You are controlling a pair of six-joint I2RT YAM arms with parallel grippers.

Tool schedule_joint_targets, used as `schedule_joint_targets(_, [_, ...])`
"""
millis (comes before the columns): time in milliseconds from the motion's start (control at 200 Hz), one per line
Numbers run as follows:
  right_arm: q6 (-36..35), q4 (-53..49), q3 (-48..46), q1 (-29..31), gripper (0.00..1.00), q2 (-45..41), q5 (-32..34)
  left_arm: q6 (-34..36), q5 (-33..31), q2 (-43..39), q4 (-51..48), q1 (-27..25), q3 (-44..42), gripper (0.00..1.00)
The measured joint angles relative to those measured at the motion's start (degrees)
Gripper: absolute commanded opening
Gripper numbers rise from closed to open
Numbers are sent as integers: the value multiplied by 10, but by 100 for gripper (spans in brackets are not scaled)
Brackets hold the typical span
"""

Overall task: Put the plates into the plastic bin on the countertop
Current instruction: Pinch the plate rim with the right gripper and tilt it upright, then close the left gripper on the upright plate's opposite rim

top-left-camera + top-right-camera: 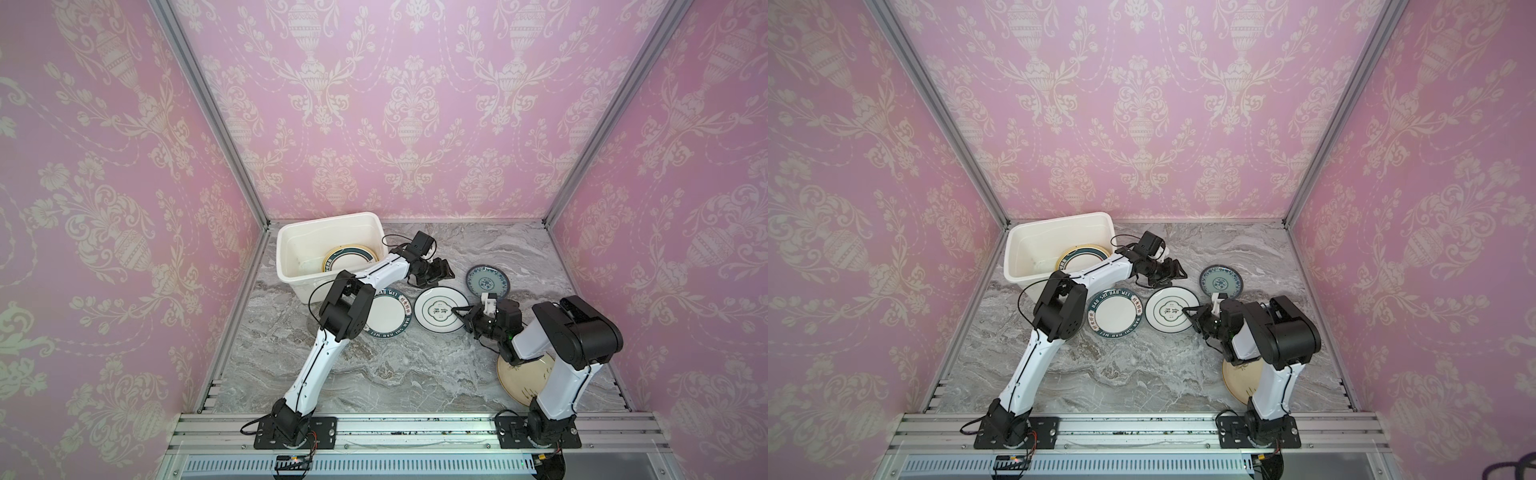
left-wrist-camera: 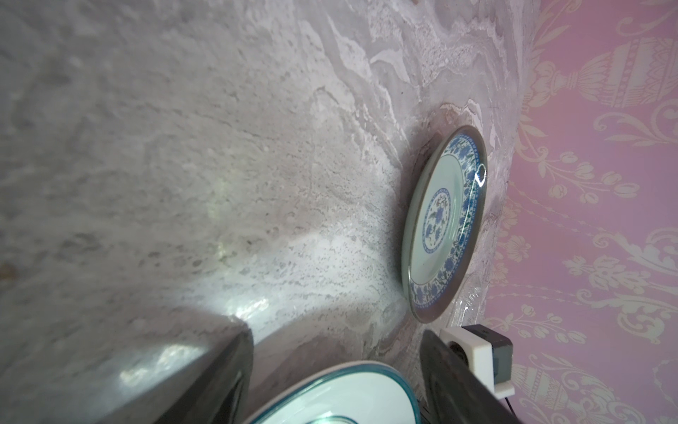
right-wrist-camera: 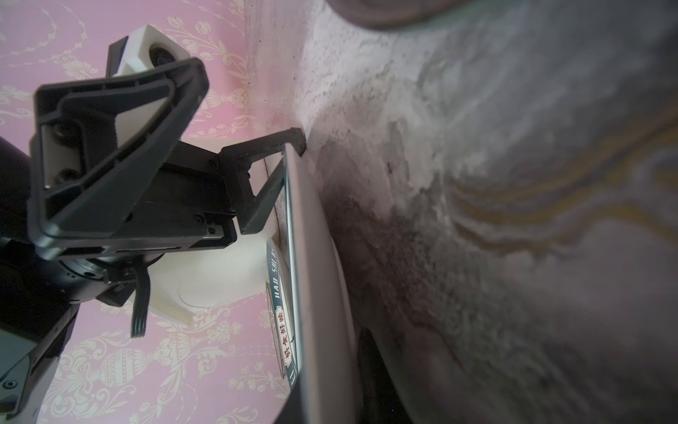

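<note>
Cream plate (image 1: 524, 384) lies nearest on the countertop (image 1: 374, 374), front right, partly hidden under the right arm. Right gripper (image 1: 459, 313) is at the right rim of the ringed plate (image 1: 436, 309), a white plate with a thin dark ring and characters at mid-counter. Its jaws pinch that rim, with one finger lying on top of the plate. Cannot tell if that side is off the counter. Lettered plate (image 1: 386, 316), white with a dark rim, lies flat just left of the ringed plate, partly behind the left arm's elbow. Left gripper (image 1: 436, 277) is at the ringed plate's far rim with jaws spread; in the left wrist view its fingers (image 2: 205, 370) stand either side of that rim. Blue-patterned plate (image 1: 487, 282) lies flat behind and to the right, apart from the others. Plastic bin (image 1: 291, 270) sits at the far left corner, with binned plates (image 1: 350, 261) inside toward its right wall. The top one is white with a dark rim, and a yellowish rim shows beneath it
</note>
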Motion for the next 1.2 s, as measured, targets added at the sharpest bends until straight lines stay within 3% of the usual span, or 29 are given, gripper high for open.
schedule_joint_targets(250, [-17,-57,-1,0,0,-40,1,0,0,-1,-17,-6,10,78])
schedule_joint_targets(415, [-32,-137,-1,-2,0,-115,2,1,-1,-1,-59,-9,67,84])
schedule_joint_targets(690, [-157,-493,70,-2,0,-392,32,18,-17,-17,-140,-9,261,87])
schedule_joint_targets(836, [-202,-630,106,-3,0,-493,40,42,-31,-33,-208,-9,355,88])
schedule_joint_targets(1081, [-209,-759,119,-3,0,-560,14,105,-75,-145,-349,-9,388,93])
schedule_joint_targets(1201, [-209,-797,154,-3,0,-568,0,136,-93,-229,-391,-9,350,94])
